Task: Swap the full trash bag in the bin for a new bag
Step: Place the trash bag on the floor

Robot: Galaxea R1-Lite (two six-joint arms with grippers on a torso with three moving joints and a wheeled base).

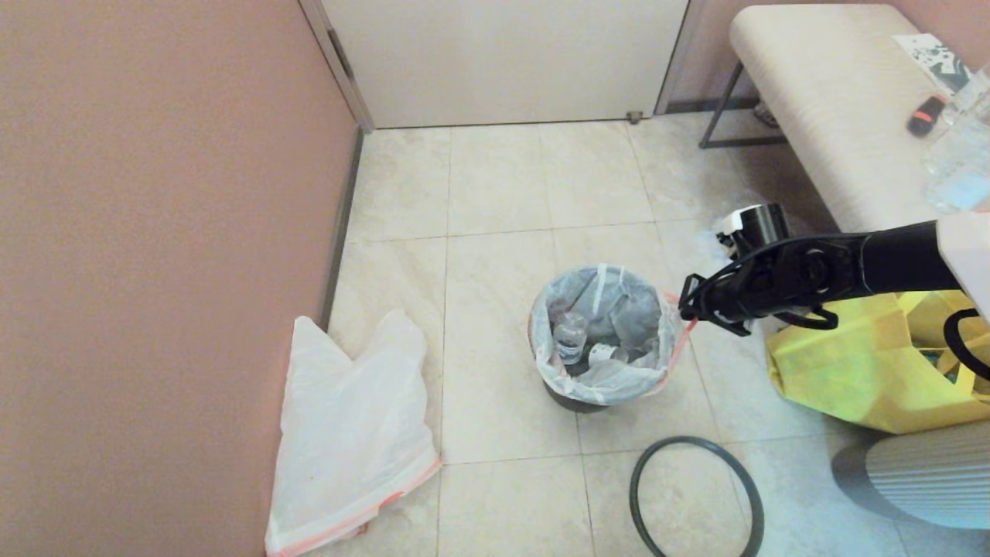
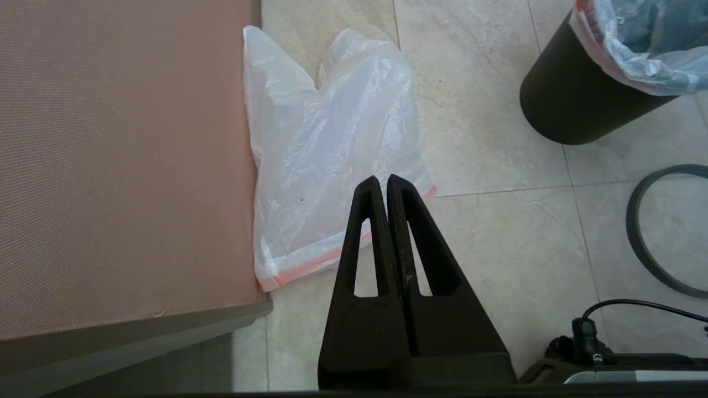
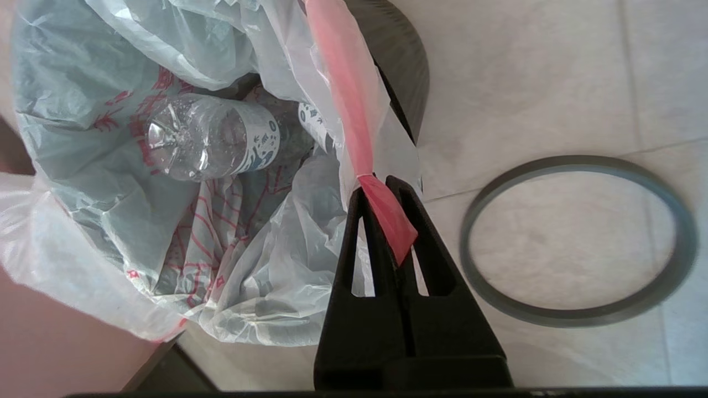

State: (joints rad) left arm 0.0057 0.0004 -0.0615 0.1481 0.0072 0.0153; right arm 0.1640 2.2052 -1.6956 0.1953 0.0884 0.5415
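The task is at an early step, as I judge it. The hoop (image 1: 696, 499) is already off the bin (image 2: 575, 102) and lies flat on the floor just beside it, on the side nearer to the robot. The full bag (image 1: 607, 340) is not out yet: it sits inside the bin with its rim folded over the edge. The right gripper (image 3: 381, 188) is at the bin's edge on the side of the yellow tote (image 1: 866, 371), and its jaws are closed on the orange-pink drawstring (image 3: 354, 110) of the full bag, which runs tight from the rim to the jaws. What is left, I think, is to lift this bag out, to put it aside, to line the bin with the new bag (image 1: 352, 433) and to press the hoop back on. The new bag lies flat on the floor, well apart from the bin, against the pink wall (image 1: 155, 232) on the bin's far side from the tote. The left gripper (image 2: 385, 182) hangs above the floor near the new bag, jaws closed on nothing. Only the right wrist view shows the pinch on the drawstring and the bottle (image 3: 207, 135) lying among red-printed plastic in the bag. Only the left wrist view shows the closed left jaws; the head view does not show the left arm at all. Only the head view shows the tote and the bench (image 1: 827, 100) behind it.
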